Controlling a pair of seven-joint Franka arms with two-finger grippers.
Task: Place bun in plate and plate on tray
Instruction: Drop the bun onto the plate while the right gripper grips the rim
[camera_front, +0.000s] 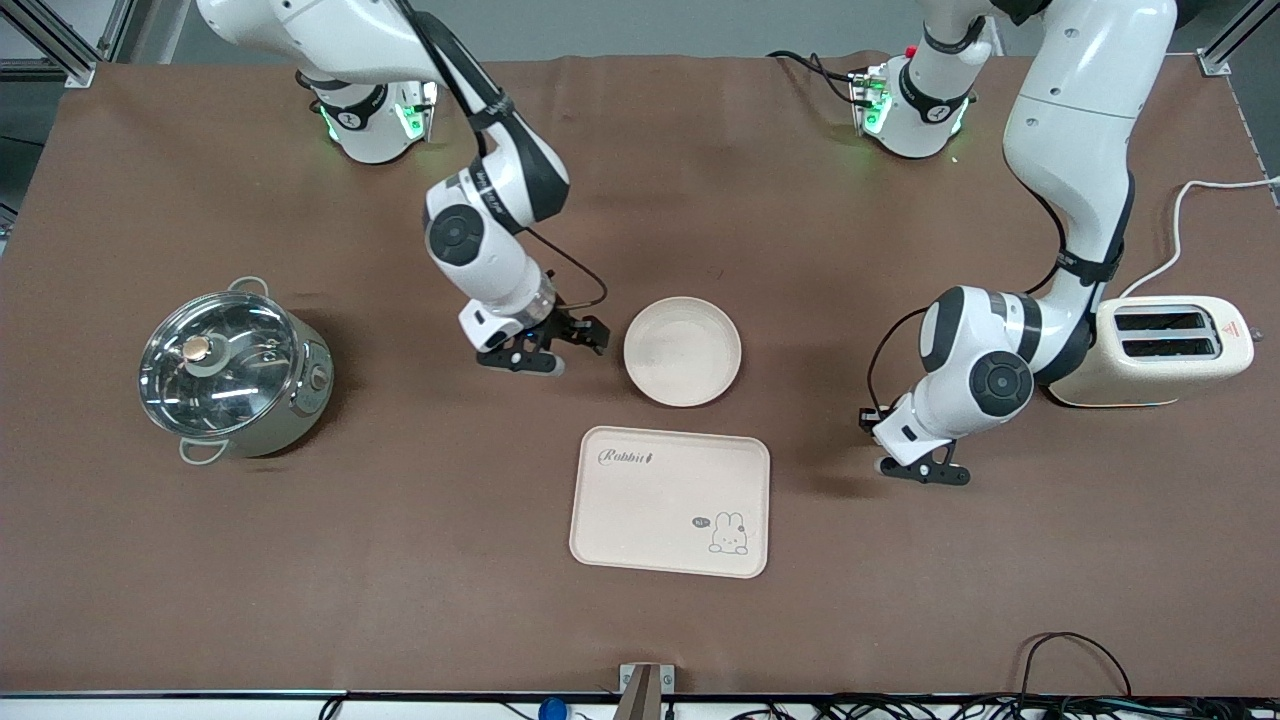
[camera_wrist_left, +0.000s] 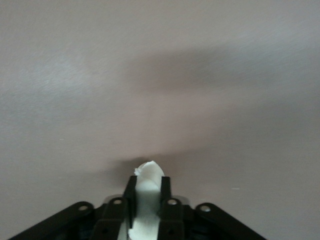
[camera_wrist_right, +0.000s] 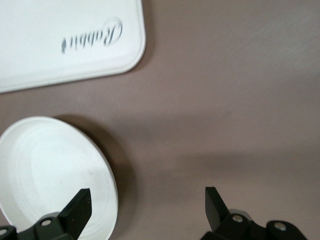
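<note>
I see a brown cloth-covered table framed by grey aluminium rails. My left gripper hangs low over bare cloth beside the cream toaster, pinching the small cream-white bun between closed fingers. My right gripper hovers spread wide at the round cream plate's nine o'clock rim. The cream rectangular "Rabbit" tray lies at the plate's six o'clock. A glass-lidded steel pot stands toward the right arm's end.
</note>
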